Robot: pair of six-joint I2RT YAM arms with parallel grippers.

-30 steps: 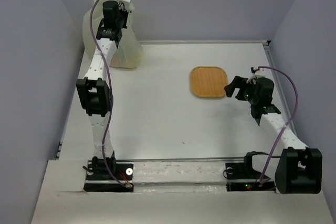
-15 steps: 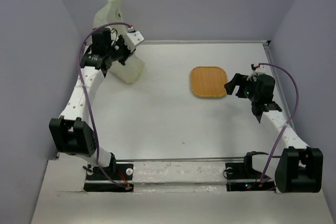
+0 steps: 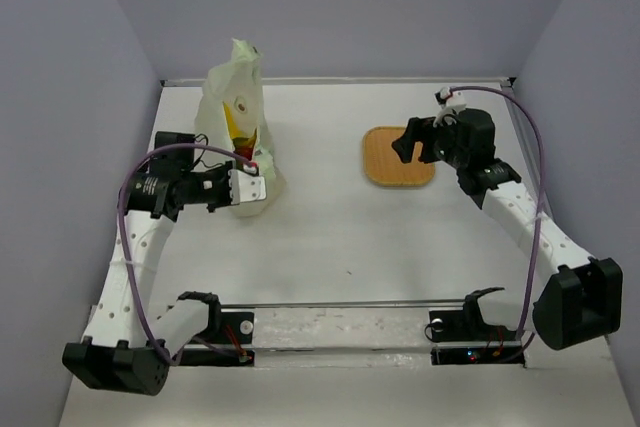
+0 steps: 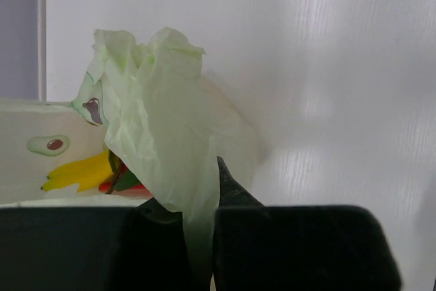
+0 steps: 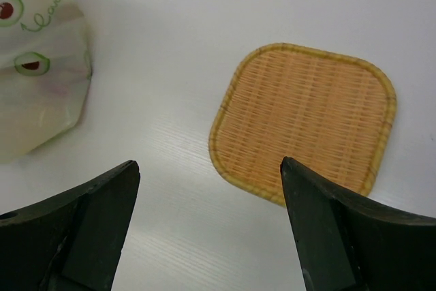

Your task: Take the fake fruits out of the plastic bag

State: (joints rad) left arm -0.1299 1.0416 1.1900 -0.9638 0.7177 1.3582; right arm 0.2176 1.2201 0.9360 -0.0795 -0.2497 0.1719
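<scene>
Moved since earlier view: left pincer [image 4: 201,219] drawn nearer, carrying crinkly translucent pale-green plastic bag [image 3: 232,87]; pressed together on a bag fold. Yellow plastic toy banana [image 4: 75,172] inside bag, beyond that pincer. Right pincer [image 5: 210,168] advanced, spread wide above white surface [image 5: 170,52]; woven orange rounded-square mat [image 5: 306,120] just beyond it.

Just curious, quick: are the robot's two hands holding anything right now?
Left gripper: closed on the plastic bag.
Right gripper: open, holding nothing.
</scene>
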